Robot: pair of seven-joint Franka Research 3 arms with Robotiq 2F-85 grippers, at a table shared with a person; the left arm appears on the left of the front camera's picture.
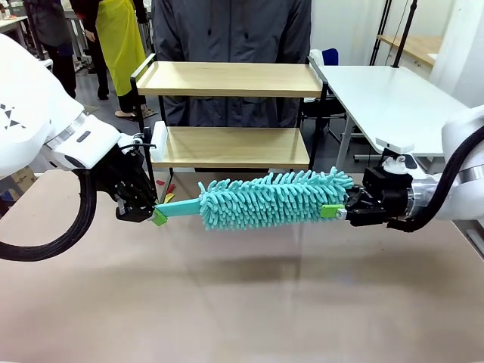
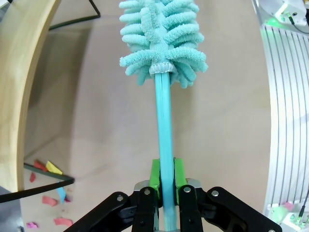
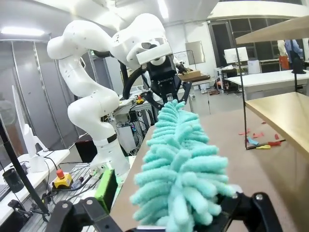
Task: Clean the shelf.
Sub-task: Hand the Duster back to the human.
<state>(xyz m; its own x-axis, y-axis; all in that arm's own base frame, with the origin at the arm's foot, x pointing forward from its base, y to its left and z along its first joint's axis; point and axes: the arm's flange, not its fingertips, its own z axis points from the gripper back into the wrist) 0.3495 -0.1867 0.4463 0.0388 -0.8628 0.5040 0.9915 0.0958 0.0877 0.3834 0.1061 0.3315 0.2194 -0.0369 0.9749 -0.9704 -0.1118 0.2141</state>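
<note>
The shelf (image 1: 227, 79) stands at the far side of the table, two light boards in a black frame, with a person behind it. A teal fluffy duster (image 1: 272, 198) hangs level above the table in front of it. My left gripper (image 1: 155, 215) is shut on the duster's flat teal handle (image 2: 164, 125), its green pads (image 2: 155, 176) pressed on both sides. My right gripper (image 1: 333, 206) sits around the fluffy tip (image 3: 178, 169). Its jaws stand wide, and a gap shows between the left green pad (image 3: 107, 187) and the fluff. A shelf board edge (image 2: 19, 96) curves along the left.
Coloured paper scraps (image 2: 46, 169) lie on the table under the shelf by its black legs. A small white block (image 1: 159, 142) on my left wrist shows in front of the lower board's left end. A white table (image 1: 393, 98) stands at the back right. The brown tabletop (image 1: 242, 302) in front is bare.
</note>
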